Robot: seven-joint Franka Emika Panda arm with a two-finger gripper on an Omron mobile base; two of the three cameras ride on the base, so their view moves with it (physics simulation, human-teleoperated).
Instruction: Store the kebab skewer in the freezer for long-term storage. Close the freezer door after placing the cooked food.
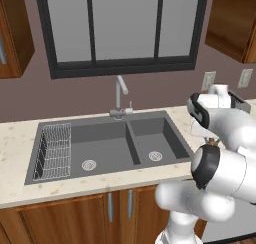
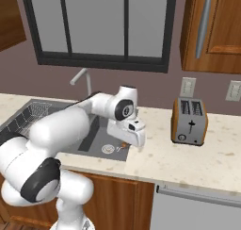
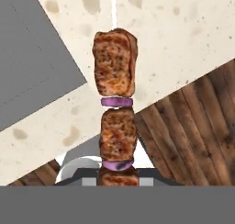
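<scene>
Speckled cream counter carries one toaster and one double-basin sink. I see my gripper pinching the single kebab skewer above the counter edge beside the sink: three browned meat chunks, two purple onion slices between them.

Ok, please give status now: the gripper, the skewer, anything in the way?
Gripper shut on brown meat-and-purple-onion kebab skewer, lifted above speckled beige counter. Freezer not reached yet. Nothing blocking nearby.
</scene>
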